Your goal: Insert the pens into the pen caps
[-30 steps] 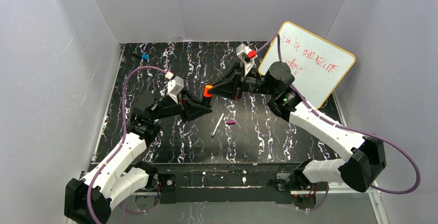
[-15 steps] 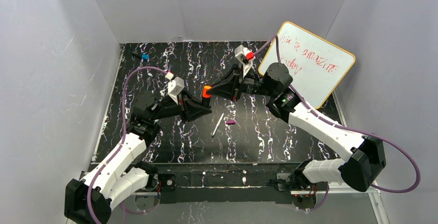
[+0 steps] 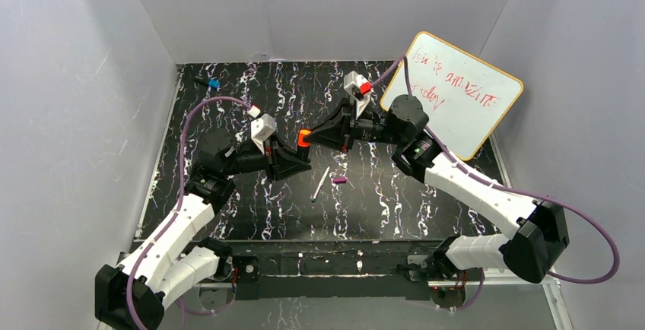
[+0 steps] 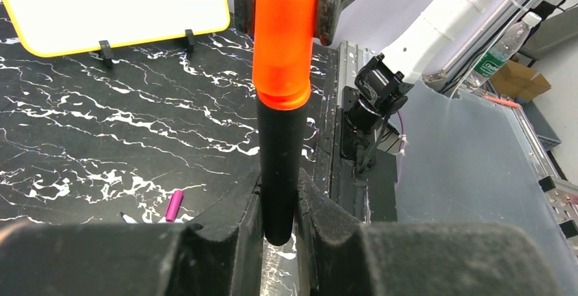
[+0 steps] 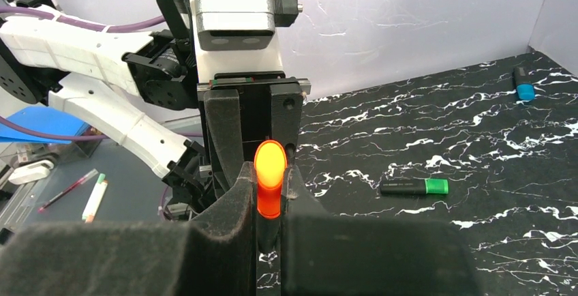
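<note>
1. Stubby black marker barrel [image 4: 281,166]: clamped in left gripper [image 4: 279,204], mid-air above black marbled table [image 3: 380,216] centre.
2. Short orange plastic cap [image 4: 286,37]: pinched by right gripper [image 5: 270,197], sitting over marker's far end.
3. Handling: keep both axes aligned; press straight together until seated.

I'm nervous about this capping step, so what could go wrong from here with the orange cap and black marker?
One: the orange cap is in the right jaws and the black marker in the left jaws, both off the table; an off-line push could twist the marker in its grip. Two: a release before the cap seats might drop it near the white pen and purple cap below, scattering them.
</note>
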`<state>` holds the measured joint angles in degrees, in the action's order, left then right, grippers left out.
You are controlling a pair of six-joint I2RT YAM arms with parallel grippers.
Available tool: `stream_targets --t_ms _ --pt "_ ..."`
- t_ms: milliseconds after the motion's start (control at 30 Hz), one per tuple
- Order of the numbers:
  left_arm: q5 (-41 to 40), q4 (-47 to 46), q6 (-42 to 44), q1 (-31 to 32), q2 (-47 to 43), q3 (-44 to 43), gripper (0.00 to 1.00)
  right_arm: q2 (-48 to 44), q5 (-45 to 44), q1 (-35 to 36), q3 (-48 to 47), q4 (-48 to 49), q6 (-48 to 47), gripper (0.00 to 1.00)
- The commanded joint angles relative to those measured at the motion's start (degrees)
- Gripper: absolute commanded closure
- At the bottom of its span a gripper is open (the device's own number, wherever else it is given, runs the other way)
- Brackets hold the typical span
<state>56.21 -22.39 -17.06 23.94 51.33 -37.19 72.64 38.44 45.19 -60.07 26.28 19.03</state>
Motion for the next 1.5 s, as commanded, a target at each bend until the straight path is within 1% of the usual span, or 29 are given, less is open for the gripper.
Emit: stream_targets --t_ms 0,200,300,967,1467 --pt "-0.4 0.7 3.6 -0.8 -2.0 -5.0 1.0 -0.4 2.8 1.3 1.3 -6.4 -2.7 0.99" --pt "-0.7 3.8 6.1 -1.7 -2.4 -6.8 1.0 -0.7 3.4 1.3 1.2 -10.6 -4.5 0.99" --pt "-1.1 3.5 6.1 -2.1 -2.6 -7.2 1.0 -0.6 4.0 1.3 1.3 -11.8 -4.9 0.99" --pt "-1.6 -1.2 3.9 -4.5 -1.9 -9.8 1.0 1.7 5.5 3.8 2.0 -12.6 -4.9 0.99" --pt "-1.2 -1.5 4.1 -6.5 -1.9 -11.3 1.0 2.3 6.5 6.3 6.7 -13.0 -4.0 0.99"
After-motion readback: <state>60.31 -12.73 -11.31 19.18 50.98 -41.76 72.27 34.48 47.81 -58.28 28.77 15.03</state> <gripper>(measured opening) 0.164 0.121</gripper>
